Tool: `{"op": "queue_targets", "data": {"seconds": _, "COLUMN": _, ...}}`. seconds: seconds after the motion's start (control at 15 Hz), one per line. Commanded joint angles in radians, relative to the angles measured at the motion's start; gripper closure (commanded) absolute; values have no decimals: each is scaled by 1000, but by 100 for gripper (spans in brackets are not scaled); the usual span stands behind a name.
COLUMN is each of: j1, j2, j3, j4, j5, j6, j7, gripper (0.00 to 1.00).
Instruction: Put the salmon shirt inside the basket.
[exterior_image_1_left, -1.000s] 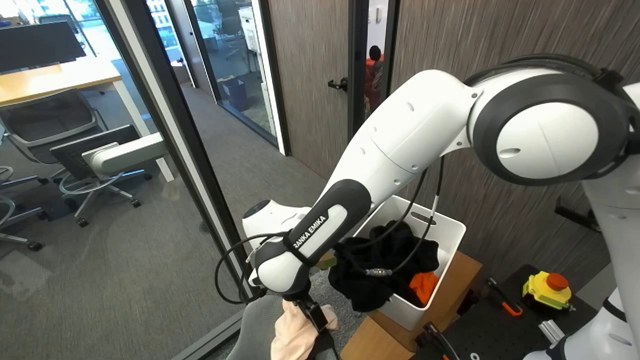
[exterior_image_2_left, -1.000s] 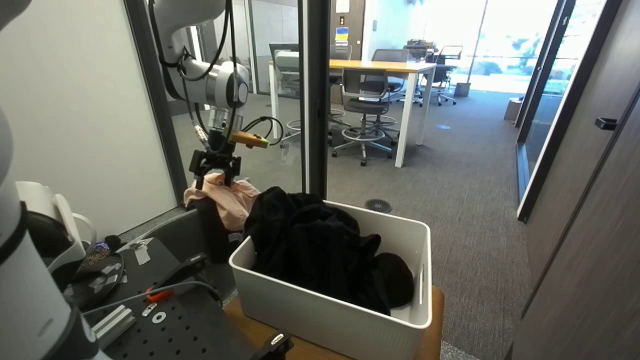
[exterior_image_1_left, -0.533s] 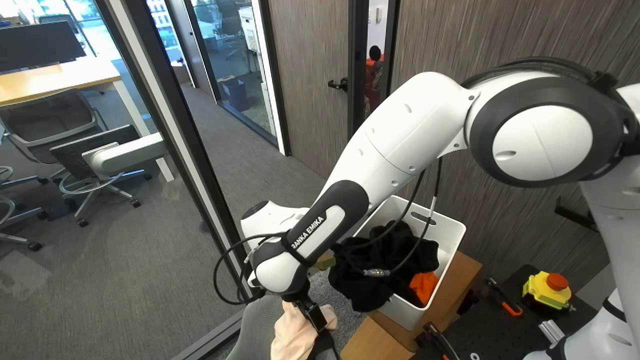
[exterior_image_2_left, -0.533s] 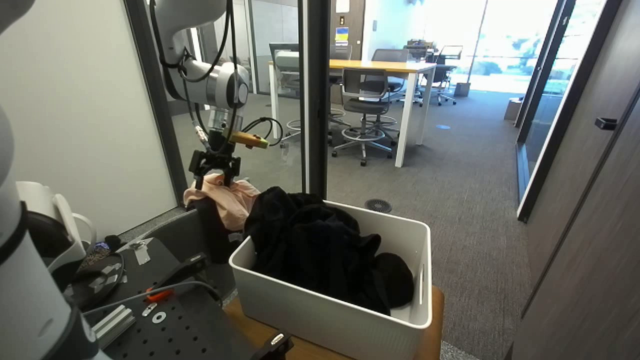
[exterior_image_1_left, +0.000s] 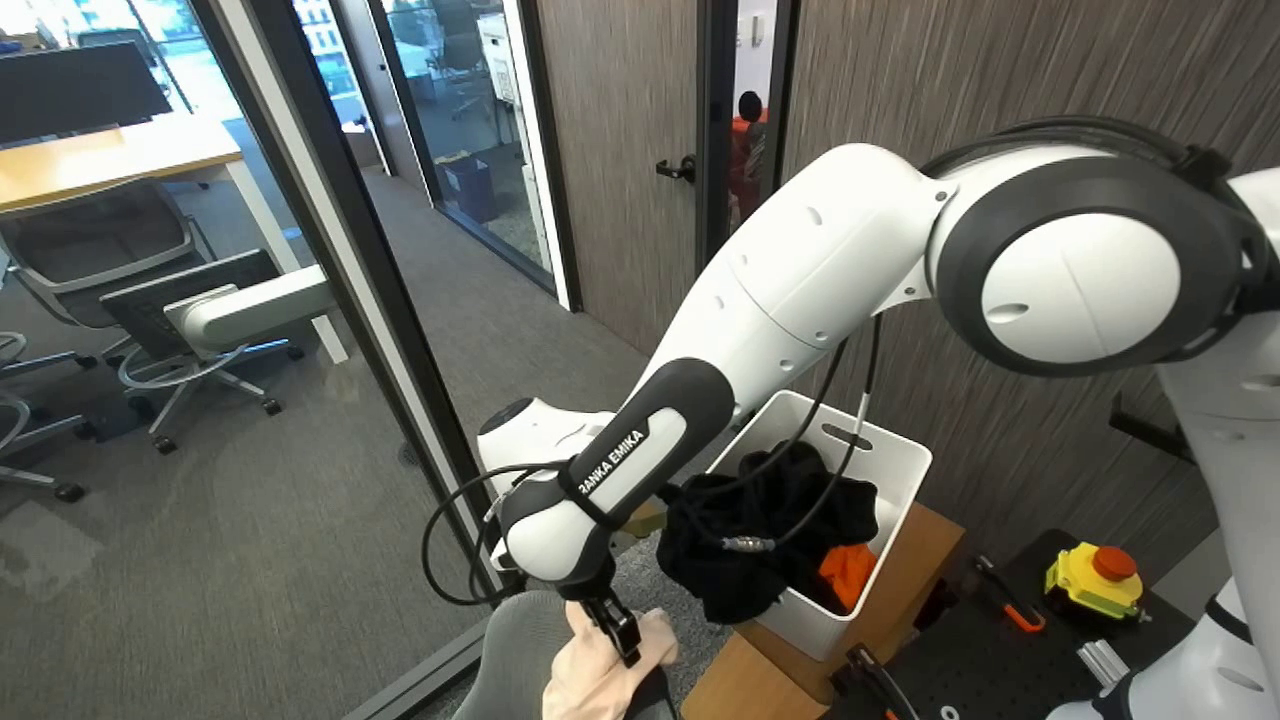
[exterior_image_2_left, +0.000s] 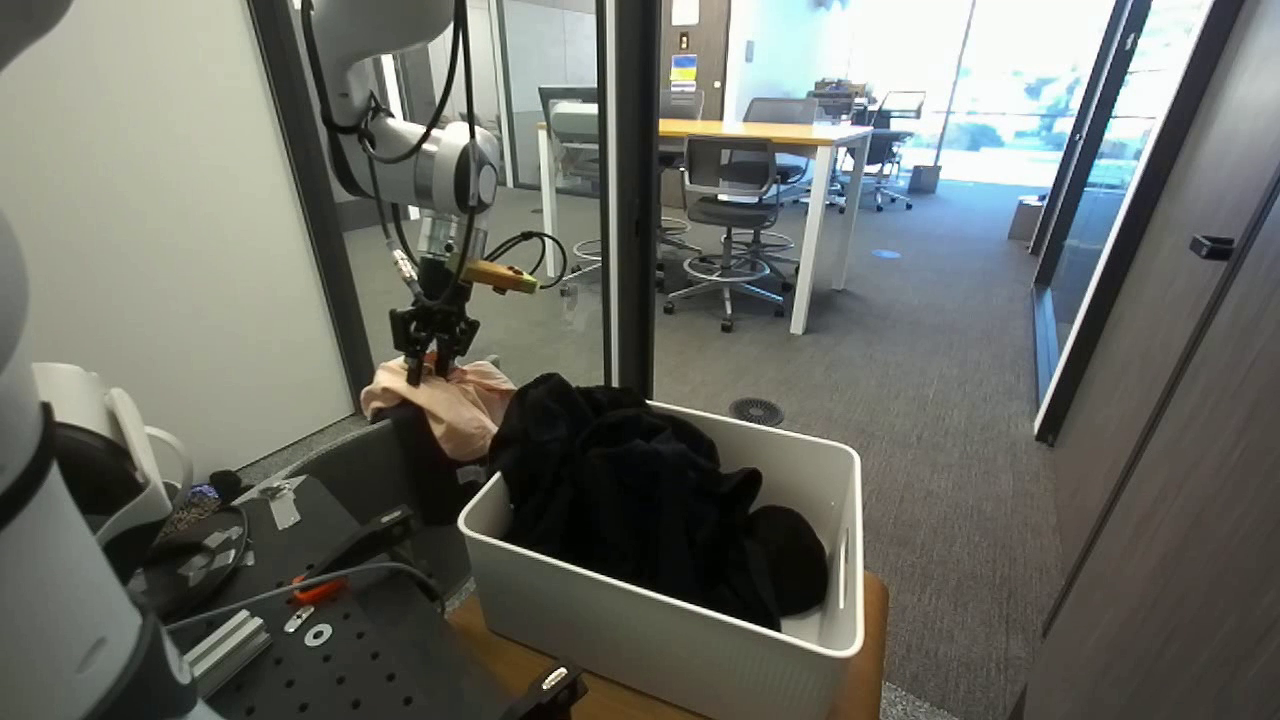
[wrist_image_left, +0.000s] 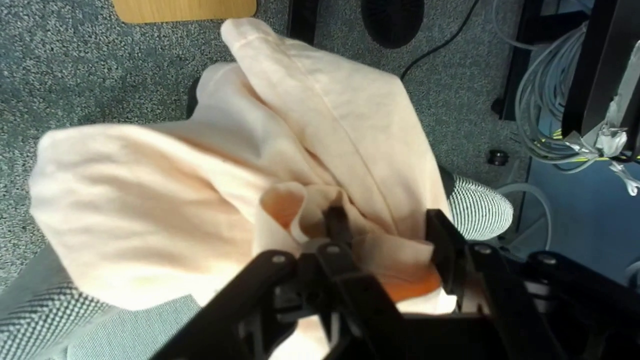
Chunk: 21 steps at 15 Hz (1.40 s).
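Note:
The salmon shirt (exterior_image_2_left: 465, 412) lies bunched over the back of a grey chair (exterior_image_1_left: 515, 655), beside the basket. From above, my gripper (exterior_image_2_left: 428, 374) reaches down into its folds. In the wrist view the gripper (wrist_image_left: 386, 217) has its fingers part-way together, still apart, with a raised fold of the shirt (wrist_image_left: 360, 115) and an orange-tinted patch between them. The left fingertip is partly sunk in cloth. The white basket (exterior_image_2_left: 660, 650) stands on a wooden surface and holds black clothes (exterior_image_2_left: 630, 490); an orange piece (exterior_image_1_left: 848, 575) shows among them in an exterior view.
A black perforated board (exterior_image_2_left: 350, 665) with clamps and metal parts lies near the robot's base. A yellow box with a red button (exterior_image_1_left: 1095, 580) sits on it. A glass wall's dark post (exterior_image_2_left: 630, 200) rises behind the basket. Cables hang from the arm.
My gripper's fingers have come closer together over the shirt, drawing its cloth up between them. The arm has shifted very slightly; the basket and its contents have not moved.

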Motion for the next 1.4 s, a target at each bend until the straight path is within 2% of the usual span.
{"op": "queue_targets", "data": {"seconds": 0.0, "j1": 4, "j2": 22, "j3": 6, "j4": 38, "j5": -1, "j6": -33, "j7": 8, "gripper": 87}}
{"op": "queue_targets", "data": {"seconds": 0.2, "j1": 4, "j2": 28, "j3": 6, "j4": 43, "j5": -2, "j6": -35, "j7": 8, "gripper": 97}}
{"op": "queue_targets", "data": {"seconds": 0.33, "j1": 4, "j2": 31, "j3": 6, "j4": 46, "j5": -2, "j6": -39, "j7": 8, "gripper": 93}}
{"op": "queue_targets", "data": {"seconds": 0.67, "j1": -1, "j2": 35, "j3": 7, "j4": 63, "j5": 6, "j6": -69, "j7": 6, "gripper": 92}}
{"op": "queue_targets", "data": {"seconds": 0.87, "j1": -29, "j2": 6, "j3": 13, "j4": 97, "j5": 38, "j6": -196, "j7": -7, "gripper": 93}}
{"op": "queue_targets", "data": {"seconds": 1.33, "j1": -95, "j2": -95, "j3": -19, "j4": 201, "j5": 99, "j6": -510, "j7": 3, "gripper": 93}}
